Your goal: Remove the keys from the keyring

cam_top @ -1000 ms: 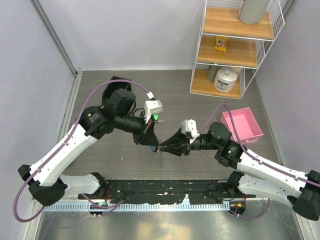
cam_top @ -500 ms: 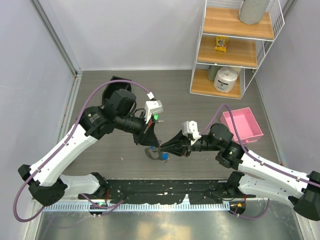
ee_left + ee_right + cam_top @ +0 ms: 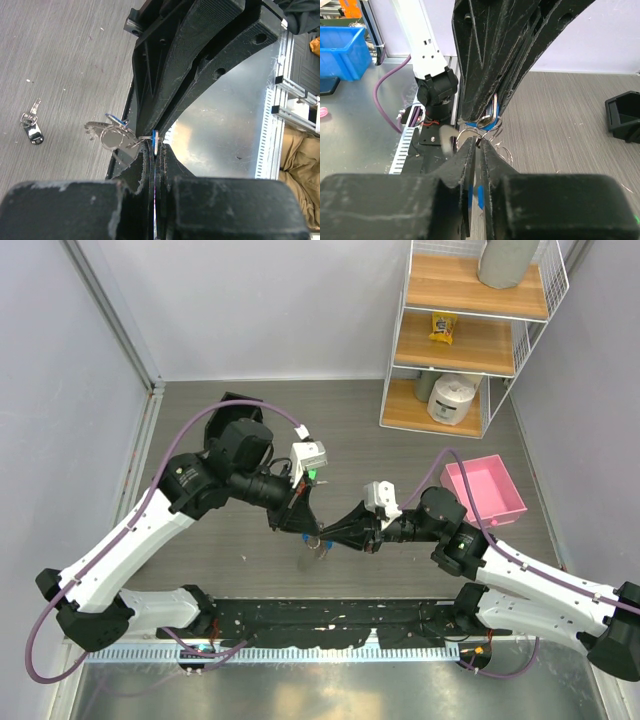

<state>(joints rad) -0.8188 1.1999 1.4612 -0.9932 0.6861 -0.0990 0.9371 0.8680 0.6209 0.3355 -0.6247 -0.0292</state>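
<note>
Where the two claws meet tip to tip above the desk (image 3: 400, 430), the left claw (image 3: 311, 529) is fully closed. Its fingers (image 3: 135, 172) are pressed flat together on the thin wire of the keyring (image 3: 143, 137). The keys (image 3: 107, 136) hang in a small silvery bunch just beside and slightly below the left claw's tip, touching one another, with a bit of blue showing among them. They are clear of the desk.

The right claw (image 3: 329, 537) points straight at the left claw, tip almost against tip, with the bunch just under the meeting point. Its fingers (image 3: 462, 162) stand nearly together, with only a thin slit between them. Whether they nip a key or the wire cannot be told, since the tips are crowded and dark.

The left arm rises from its base to a high elbow behind the left claw. From there its forearm slopes down and inward, so the claw noses down at a slant. The right arm reaches toward the left claw long and low, with the forearm close to level and the wrist in line with the fingers.

Well apart from the left claw, a black key (image 3: 31, 129) lies flat on the desk, off the ring. Farther from the left claw, past the right arm's wrist, sits a pink tray (image 3: 485, 488).
</note>
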